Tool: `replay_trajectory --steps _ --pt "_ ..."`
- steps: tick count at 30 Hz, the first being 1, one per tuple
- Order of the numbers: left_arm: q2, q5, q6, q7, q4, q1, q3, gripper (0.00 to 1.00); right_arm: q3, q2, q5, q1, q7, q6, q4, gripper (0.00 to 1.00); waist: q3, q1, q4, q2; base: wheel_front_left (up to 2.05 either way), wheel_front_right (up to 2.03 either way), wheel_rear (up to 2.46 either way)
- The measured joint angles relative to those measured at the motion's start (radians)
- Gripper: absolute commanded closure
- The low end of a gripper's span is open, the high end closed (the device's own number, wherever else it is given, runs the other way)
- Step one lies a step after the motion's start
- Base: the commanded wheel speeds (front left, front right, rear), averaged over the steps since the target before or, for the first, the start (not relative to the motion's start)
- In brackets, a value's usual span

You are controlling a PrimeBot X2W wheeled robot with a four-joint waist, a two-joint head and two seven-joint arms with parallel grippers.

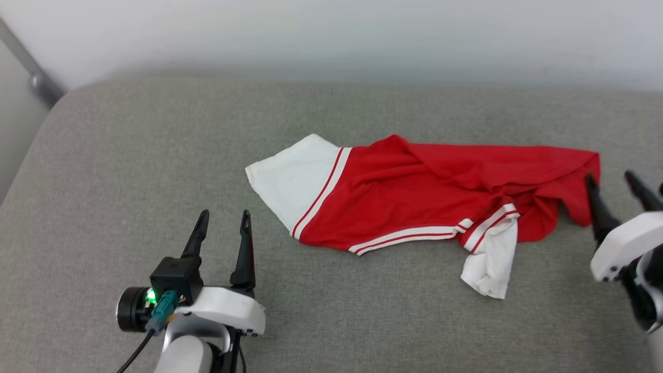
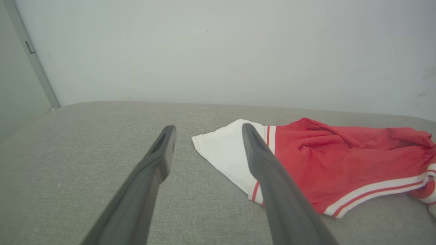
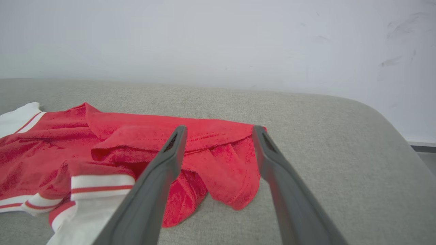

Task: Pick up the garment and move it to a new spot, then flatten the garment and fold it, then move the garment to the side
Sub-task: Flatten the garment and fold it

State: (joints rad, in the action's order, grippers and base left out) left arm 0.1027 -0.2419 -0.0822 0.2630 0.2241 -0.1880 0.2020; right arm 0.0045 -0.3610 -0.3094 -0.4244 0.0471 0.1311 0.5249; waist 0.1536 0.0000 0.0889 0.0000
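1. Support: we find the garment (image 1: pixel 414 202) lying crumpled on a grey fabric-covered surface (image 1: pixel 103 155). It stretches sideways and sits right of centre in the head view. One white sleeve lies flat at its left end. The other is bunched at its near edge, toward the right. The red body is creased and lapped over itself.
2. Surroundings: a pale wall (image 1: pixel 331 31) backs the surface. A grey metal rail (image 1: pixel 31 72) slants past its far left corner.
3. The left gripper (image 1: pixel 225 213) has its fingers spread apart and holds nothing. It stands over bare surface near the flat white sleeve, on that sleeve's near left side and apart from it.
4. The right gripper (image 1: pixel 609 177) also has its fingers apart and clamps nothing. It stands at the garment's right end. In the head view its inner finger overlaps the red edge, but we cannot tell whether it touches the cloth.
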Motion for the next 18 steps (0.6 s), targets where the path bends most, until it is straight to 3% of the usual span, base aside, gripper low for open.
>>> replay_trajectory --steps 5,11,18 --pt "0.013 -0.006 -0.002 0.000 0.002 0.040 -0.010 0.00 0.069 0.030 -0.040 0.118 -0.215 0.000 -0.136 0.00 -0.066 -0.0001 -0.034 0.0000 0.00 0.00 0.00" --pt "0.015 -0.007 -0.007 -0.005 -0.008 0.050 -0.002 0.00 0.160 -0.008 -0.121 0.196 -0.546 0.000 -0.317 0.00 -0.091 -0.0002 -0.060 0.0000 0.00 0.00 0.00" --pt "0.008 -0.006 -0.007 -0.006 -0.019 0.029 0.018 0.00 0.263 -0.012 -0.155 0.207 -0.713 0.000 -0.411 0.00 -0.044 -0.0001 -0.041 0.0000 0.00 0.00 0.00"
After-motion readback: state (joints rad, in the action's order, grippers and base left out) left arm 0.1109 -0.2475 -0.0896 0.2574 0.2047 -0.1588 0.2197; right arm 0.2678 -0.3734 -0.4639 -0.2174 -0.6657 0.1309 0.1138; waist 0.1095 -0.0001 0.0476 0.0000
